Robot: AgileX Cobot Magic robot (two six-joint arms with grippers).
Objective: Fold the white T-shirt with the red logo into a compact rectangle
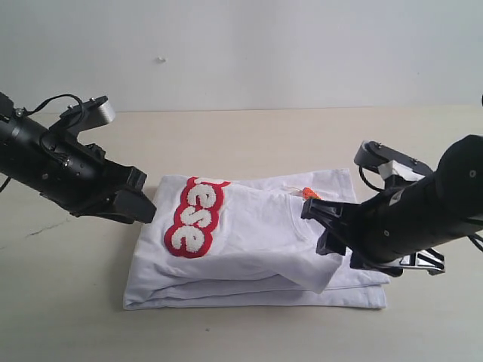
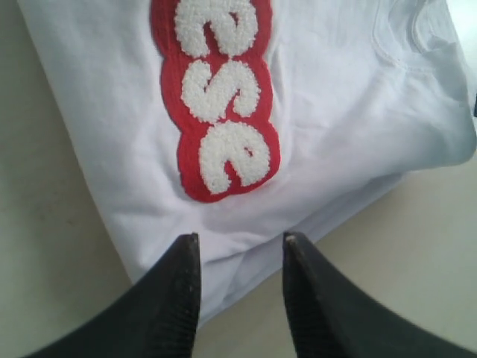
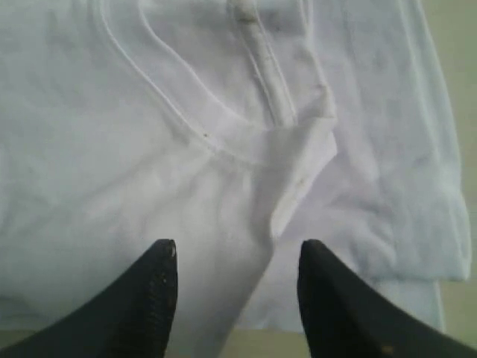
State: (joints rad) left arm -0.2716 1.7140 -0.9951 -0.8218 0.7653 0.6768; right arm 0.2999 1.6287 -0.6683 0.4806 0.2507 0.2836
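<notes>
While its jaws stand apart with nothing between them, the left hand (image 2: 241, 240) hovers at the folded edge of the white T-shirt (image 1: 256, 226), near the red logo (image 1: 198, 219). The right hand (image 3: 238, 247), also parted and empty, hangs over the collar end by the orange neck tag (image 1: 310, 194). The shirt lies folded on the bench (image 1: 249, 136), well away from its far edge.

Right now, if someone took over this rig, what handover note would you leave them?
Left gripper: open, empty, at the shirt's edge by the red logo.
Right gripper: open, empty, over the collar end.
White T-shirt: on the table, folded into a layered rectangle, logo on top.
Left to do: the top layer looks skewed at the collar end; probably square it up.
</notes>
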